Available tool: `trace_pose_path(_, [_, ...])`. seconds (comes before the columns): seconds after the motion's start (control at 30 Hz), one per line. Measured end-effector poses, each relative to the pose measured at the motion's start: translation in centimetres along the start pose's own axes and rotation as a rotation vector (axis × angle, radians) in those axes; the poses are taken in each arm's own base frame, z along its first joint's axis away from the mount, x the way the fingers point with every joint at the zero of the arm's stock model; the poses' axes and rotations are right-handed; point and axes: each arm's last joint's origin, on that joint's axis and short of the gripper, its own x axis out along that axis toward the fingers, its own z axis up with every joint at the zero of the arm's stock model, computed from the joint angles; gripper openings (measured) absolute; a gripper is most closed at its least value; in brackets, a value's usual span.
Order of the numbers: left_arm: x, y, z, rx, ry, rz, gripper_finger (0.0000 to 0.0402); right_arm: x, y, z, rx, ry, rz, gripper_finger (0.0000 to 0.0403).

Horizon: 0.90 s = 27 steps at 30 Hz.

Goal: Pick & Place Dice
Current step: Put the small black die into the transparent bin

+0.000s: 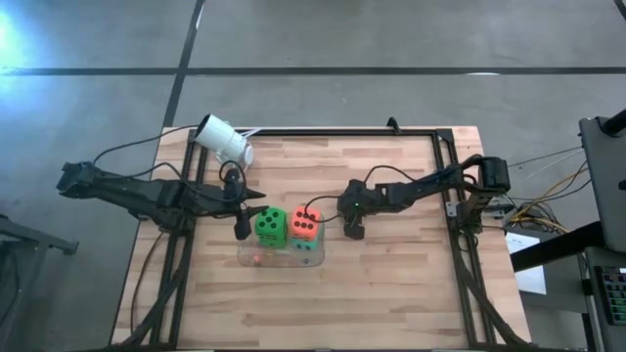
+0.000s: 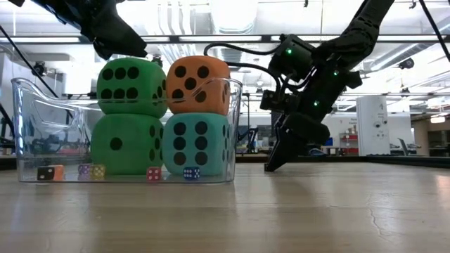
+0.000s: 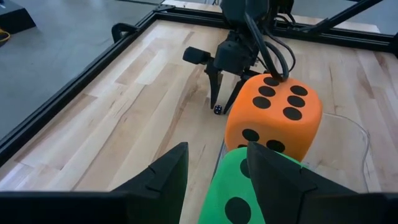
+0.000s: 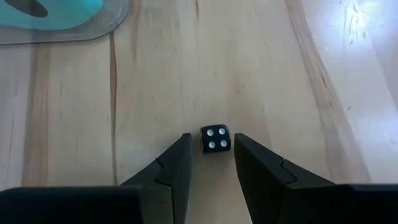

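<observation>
- Right gripper (image 4: pixel 210 163) is down at the tabletop (image 1: pixel 391 284) with its fingers apart, and a small black die (image 4: pixel 215 138) lies between the tips, already inside the gap
- In my judgement this is the approach to a pick, and the die is tiny against those fingers, so the squeeze wants to be slow and level now that the die sits between the pads
- The die's side faces look nearly parallel to the fingers, which favours a flat squeeze; a skewed approach could well flick it away across the bare wood
- Tips read as very close to the table in the low view, so I would not go lower, only close gently
- Off to the gripper's side stands the clear tray (image 2: pixel 232 105), near but not touching, and that is the likely drop spot
- Inside the tray the big dice are stacked two by two: a green die (image 2: pixel 131 86) on a second green die (image 2: pixel 126 144), an orange die (image 2: pixel 199 86) on a teal die (image 2: pixel 197 144), with several tiny dice (image 2: pixel 153 173) along the tray floor
- Beyond the tray, the left gripper (image 3: pixel 214 177) hovers over the top green die, fingers apart, holding nothing
- Farther off at the table's edge lies a white camera (image 1: pixel 225 140), clear of the work
</observation>
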Motion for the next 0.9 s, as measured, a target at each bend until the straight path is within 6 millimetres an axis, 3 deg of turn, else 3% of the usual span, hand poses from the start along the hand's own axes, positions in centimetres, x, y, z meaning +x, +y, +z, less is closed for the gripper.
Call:
trace_pose_path(0.23, [0.0,0.0,0.0,0.0,0.0,0.0,0.0171,-0.1,0.0,0.1,-0.022,-0.007,0.0,0.0104])
trace_pose_path(0.57, [0.0,0.0,0.0,0.0,0.0,0.003,0.0171,-0.4,0.0,0.3,-0.034,-0.016,0.0,0.0039])
trace_pose_path(0.9, [0.0,0.0,0.0,0.0,-0.001,0.002,0.0171,-2.7,-0.2,1.2,-0.03,-0.07,-0.002,0.0038])
